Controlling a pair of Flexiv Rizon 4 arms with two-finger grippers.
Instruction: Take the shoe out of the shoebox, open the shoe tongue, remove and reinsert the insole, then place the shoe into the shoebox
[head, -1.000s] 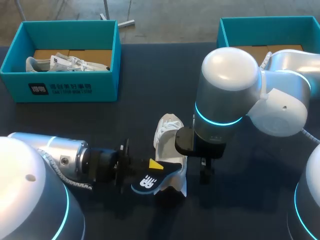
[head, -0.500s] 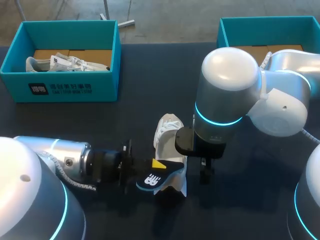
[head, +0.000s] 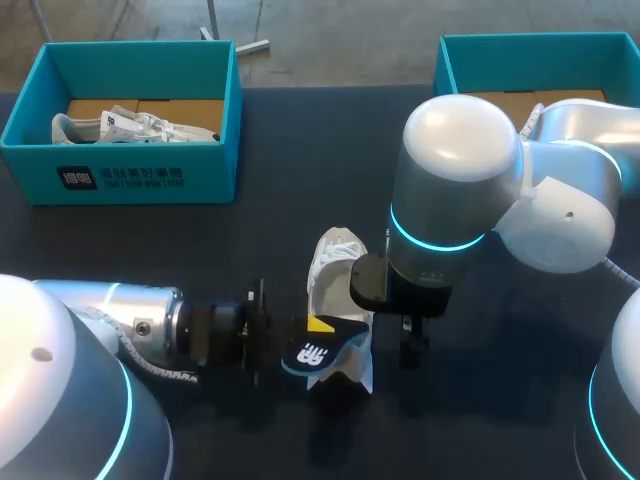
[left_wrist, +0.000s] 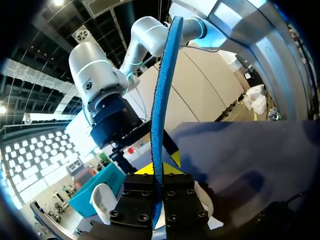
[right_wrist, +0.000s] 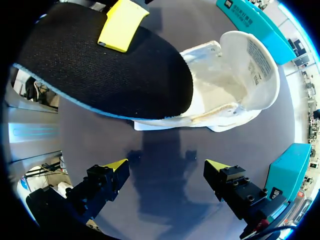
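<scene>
A white shoe (head: 335, 265) lies on the dark table, its opening facing my right wrist camera (right_wrist: 235, 85). My left gripper (head: 270, 340) is shut on the dark insole (head: 318, 352), which sticks out over the shoe's near end. In the left wrist view the insole (left_wrist: 162, 90) stands edge-on, pinched in my left gripper (left_wrist: 161, 172). The insole (right_wrist: 115, 70) has a black top with a white logo. My right gripper (right_wrist: 165, 167) hangs open over bare table just beside the shoe, holding nothing; in the head view it (head: 408, 345) is mostly under its arm.
A teal shoebox (head: 130, 180) at the back left holds another white shoe (head: 130, 125). A second teal shoebox (head: 540, 50) stands at the back right, partly hidden by my right arm (head: 460, 180).
My left gripper has carried the insole a little to the right, toward the shoe. The right arm and the shoe have not moved.
</scene>
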